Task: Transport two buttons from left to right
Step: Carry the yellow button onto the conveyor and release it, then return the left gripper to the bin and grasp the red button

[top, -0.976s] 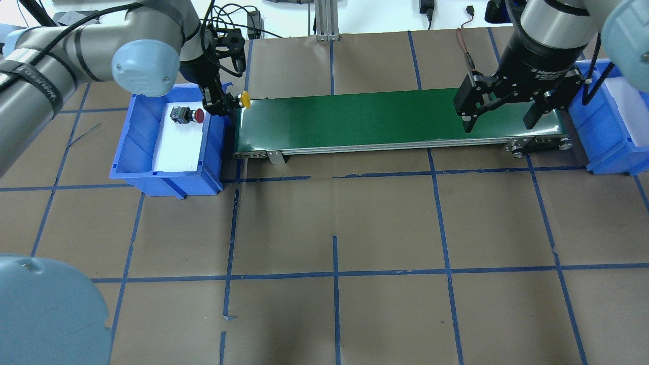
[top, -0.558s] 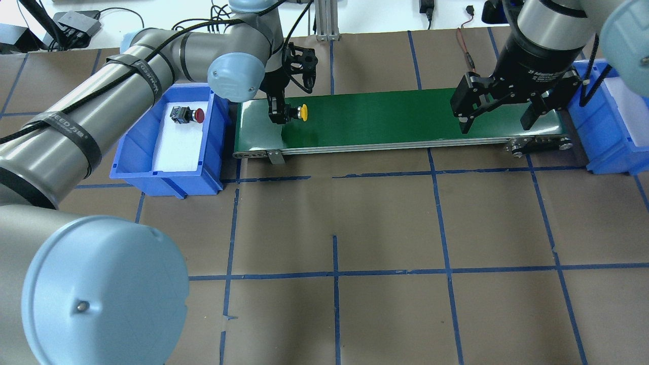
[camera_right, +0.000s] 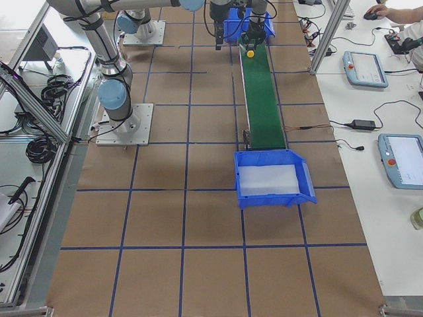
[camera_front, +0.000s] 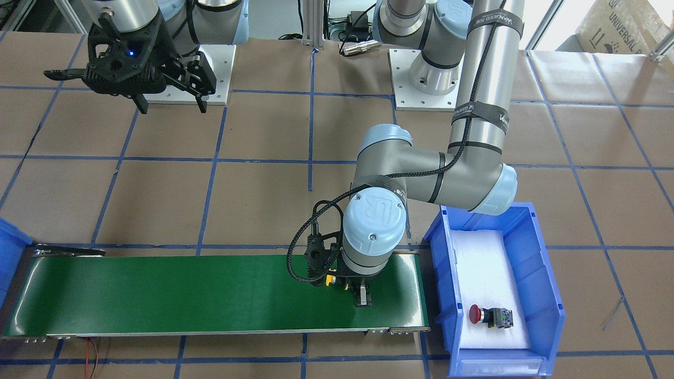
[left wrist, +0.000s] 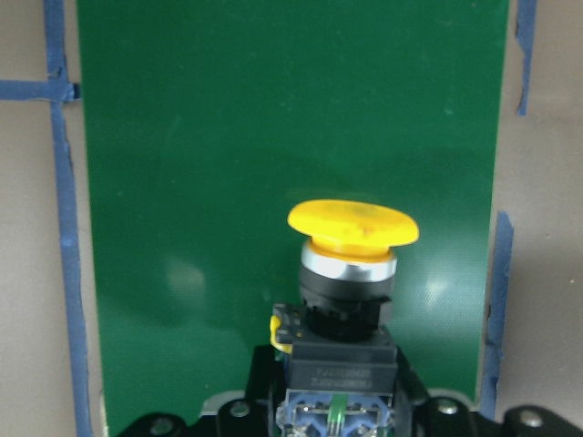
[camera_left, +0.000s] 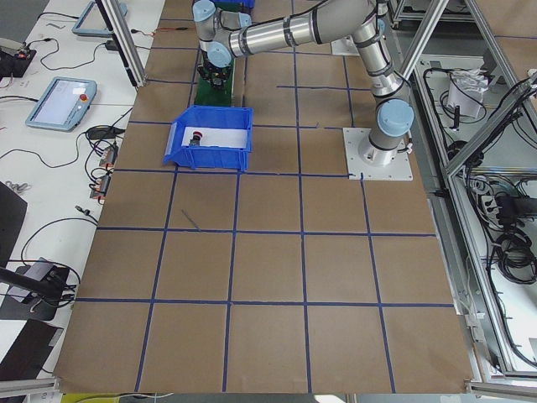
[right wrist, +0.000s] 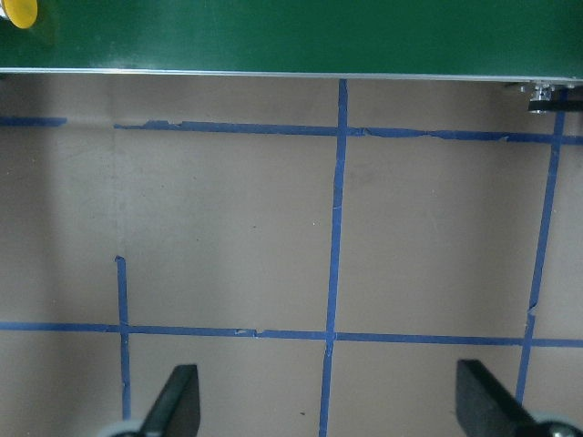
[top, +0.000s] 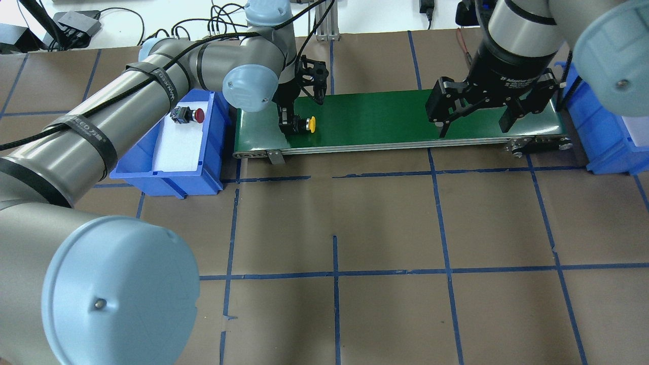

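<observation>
Farther along belt [top: 375, 116] now, left tool [top: 294, 125] letting go of yellow button [top: 311, 124]; right tool [top: 472, 130] wide

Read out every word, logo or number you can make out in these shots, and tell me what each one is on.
"UR": logo on the blue joint cap.
"VANUEED": black strap; the characters after it are too small to read.
"UNIVERSAL": cardboard box, cut off by the frame edge.
"2F Adaptive": body of the right hand; the rest is unreadable.
Label on the yellow button: too blurred to read.
</observation>
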